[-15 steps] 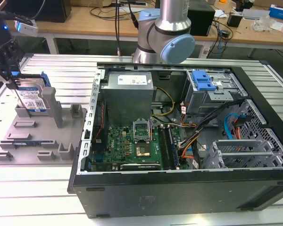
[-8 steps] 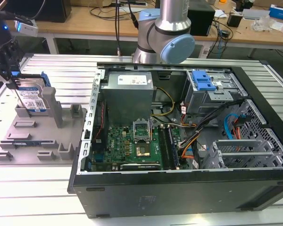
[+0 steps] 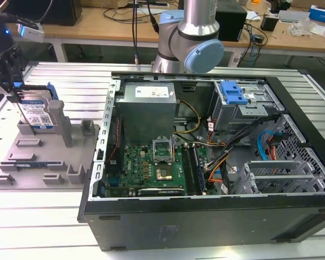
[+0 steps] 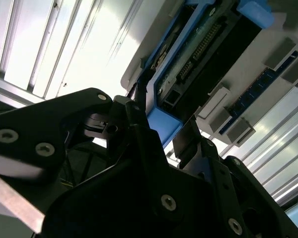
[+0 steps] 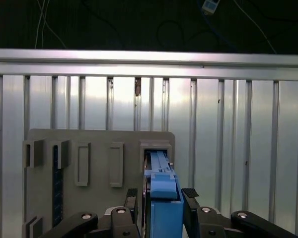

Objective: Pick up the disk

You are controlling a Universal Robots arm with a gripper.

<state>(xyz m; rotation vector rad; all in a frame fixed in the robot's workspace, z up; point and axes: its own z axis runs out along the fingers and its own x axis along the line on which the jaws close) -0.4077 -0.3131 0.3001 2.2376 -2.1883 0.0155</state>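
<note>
Fingers (image 5: 190, 194) are closed in on the two broad faces of the disk (image 5: 164, 196), pinching its blue-railed top edge, as I read it from both wrist views. On the exterior view's left, toward the far side, the disk stands upright on its edge, seated in a slot of the grey fixture tray (image 3: 38, 176) on the slatted table (image 3: 43, 227). To do this well, I would keep the grip centred and pull straight up along the slot, since any tilt could bind the rails against the tray's posts. The tray also holds a thin blue-edged strip (image 3: 35, 164) in a nearer slot. On the tray's right, the open computer case (image 3: 206, 222) holds a motherboard (image 3: 151, 162), a power supply (image 3: 149, 103), loose cables and a blue-handled drive cage (image 3: 233, 95).
</note>
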